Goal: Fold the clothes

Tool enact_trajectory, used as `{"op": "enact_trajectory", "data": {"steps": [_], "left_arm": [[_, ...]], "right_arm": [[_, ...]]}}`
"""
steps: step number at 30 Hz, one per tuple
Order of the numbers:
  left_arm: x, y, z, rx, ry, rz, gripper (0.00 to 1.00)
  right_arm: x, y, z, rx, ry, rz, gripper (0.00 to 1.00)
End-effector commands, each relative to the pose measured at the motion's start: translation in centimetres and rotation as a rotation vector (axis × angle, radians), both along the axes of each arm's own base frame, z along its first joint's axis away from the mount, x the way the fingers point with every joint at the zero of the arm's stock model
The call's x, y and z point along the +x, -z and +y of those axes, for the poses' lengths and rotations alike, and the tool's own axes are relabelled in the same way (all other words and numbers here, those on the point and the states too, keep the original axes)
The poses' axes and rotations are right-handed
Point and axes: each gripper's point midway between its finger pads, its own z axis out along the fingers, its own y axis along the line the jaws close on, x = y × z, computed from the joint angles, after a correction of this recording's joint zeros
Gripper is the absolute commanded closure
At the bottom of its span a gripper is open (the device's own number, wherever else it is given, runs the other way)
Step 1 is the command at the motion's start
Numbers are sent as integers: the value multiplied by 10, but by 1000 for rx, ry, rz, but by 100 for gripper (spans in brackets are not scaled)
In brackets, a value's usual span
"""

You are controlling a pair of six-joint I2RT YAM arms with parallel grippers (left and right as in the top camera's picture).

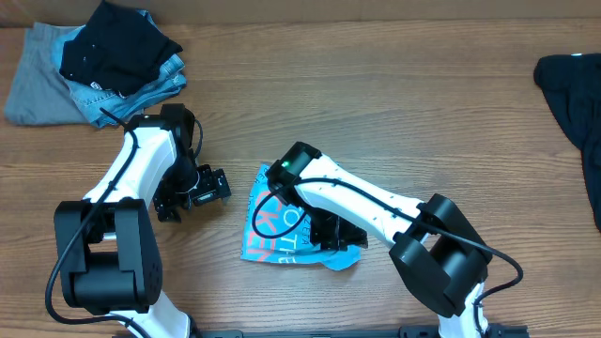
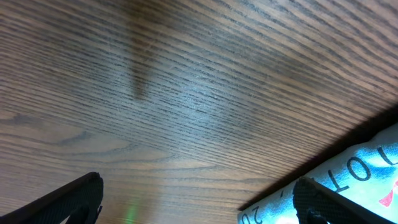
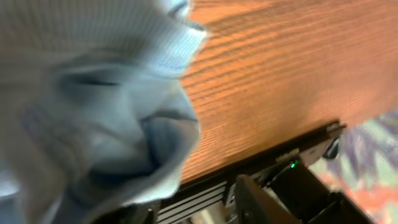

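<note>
My right gripper point(image 1: 332, 233) is raised over the folded light blue T-shirt point(image 1: 270, 218), cloth bunched against one finger point(image 3: 256, 200), and I cannot tell whether the jaws clamp it. My left gripper point(image 1: 201, 192) stands wide apart and empty just beside the shirt. The shirt lies near the table's point(image 1: 394, 113) front edge, midway along; I judge a fold is finishing, so next I must lift clear without dragging cloth.
</note>
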Motion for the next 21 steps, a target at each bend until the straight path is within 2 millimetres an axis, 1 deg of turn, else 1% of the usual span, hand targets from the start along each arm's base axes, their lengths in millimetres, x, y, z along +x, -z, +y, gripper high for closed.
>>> {"op": "enact_trajectory", "data": {"steps": [1,5,8,9,10,11,12,14,15,17,19,21], "left_arm": [[-3,-6,0,5,-2,-9,0],[-4,-6,0,2,8,-6,0],[-4,-6,0,2,8,-3,0],[-4,-6,0,2,10,-2,0],[-4,-6,0,1,11,-3,0],[-4,-6,0,1,11,-3,0],[-4,-6,0,0,11,-3,0],[-5,-6,0,0,11,-2,0],[-5,-6,-1,-3,10,-2,0],[-4,-6,-2,-12,9,-4,0],[-2,-6,-5,-30,5,-11,0],[-2,-6,-6,-32,4,-12,0]], "right_arm": [[-2,-14,-7,15,5,-46,55],[-7,-24,-12,43,11,-68,55],[-9,-40,-13,97,29,-116,54],[-9,-46,-13,117,29,-134,52],[-8,-52,-14,134,30,-154,49],[-7,-58,-16,151,33,-177,43],[-6,-65,-18,172,39,-201,33],[-3,-75,-23,201,53,-242,3],[2,-81,-27,216,64,-274,0],[12,-85,-26,259,71,-316,0],[26,-82,-12,355,47,-335,0],[38,-79,12,484,-11,-328,0]]}}
